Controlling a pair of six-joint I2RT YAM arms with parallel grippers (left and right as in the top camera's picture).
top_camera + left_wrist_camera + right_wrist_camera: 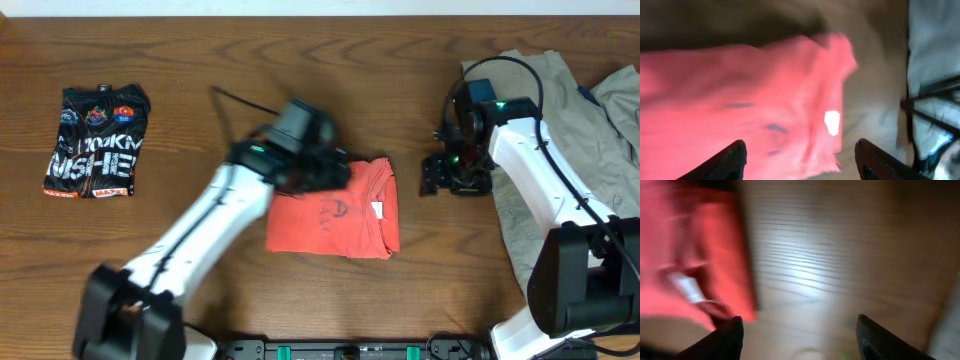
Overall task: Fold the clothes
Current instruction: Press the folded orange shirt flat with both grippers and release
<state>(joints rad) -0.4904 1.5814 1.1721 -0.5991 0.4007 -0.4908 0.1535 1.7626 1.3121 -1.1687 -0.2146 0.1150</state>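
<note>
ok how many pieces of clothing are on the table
4: a black printed shirt far left, the coral-red T-shirt folded at centre, a large khaki garment at right, and a paler khaki garment at the right edge. More may hide beneath.

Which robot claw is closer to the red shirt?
Left. The left claw is over the folded red shirt, at its top-left edge; the right claw is off to its side, above bare table.

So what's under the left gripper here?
The folded red shirt, lying on the table. The left gripper is open above it, white tag showing. From overhead the arm hides the shirt's upper-left corner.
</note>
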